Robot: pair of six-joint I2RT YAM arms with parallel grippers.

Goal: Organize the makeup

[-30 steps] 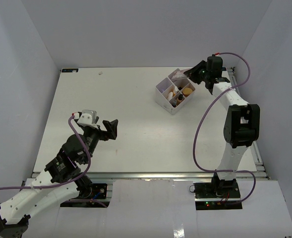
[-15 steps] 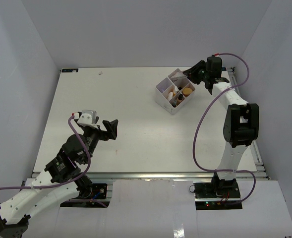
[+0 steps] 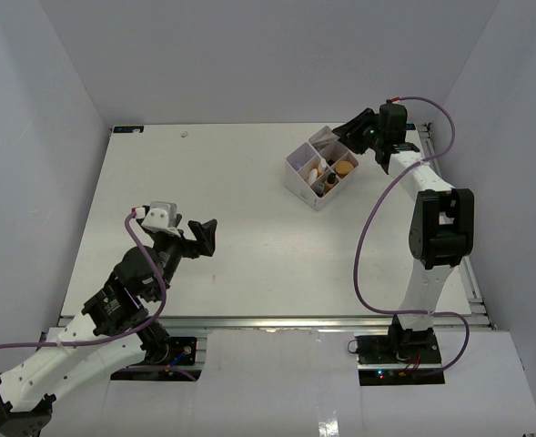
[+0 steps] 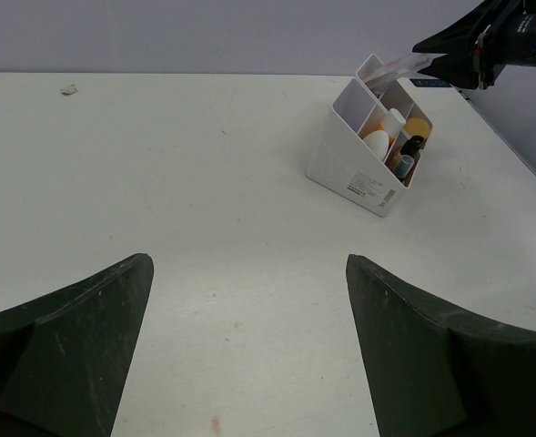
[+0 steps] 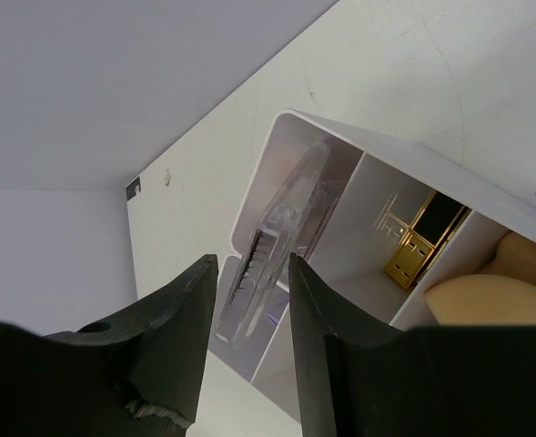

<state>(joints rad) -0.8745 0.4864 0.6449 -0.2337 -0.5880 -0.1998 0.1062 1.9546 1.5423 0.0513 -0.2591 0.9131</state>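
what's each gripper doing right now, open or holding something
Left gripper: open, empty.
Right gripper: jaws either side of the clear case in the white box; gripping or released cannot be told.

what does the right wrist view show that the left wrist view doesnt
Only the right wrist view: a black-and-gold lipstick in one compartment. Only the left wrist view: the white sponge, a label on the outer wall of the white box, and a speck on the table. Both: the white box, the clear packet leaning in it, and the tan sponge.
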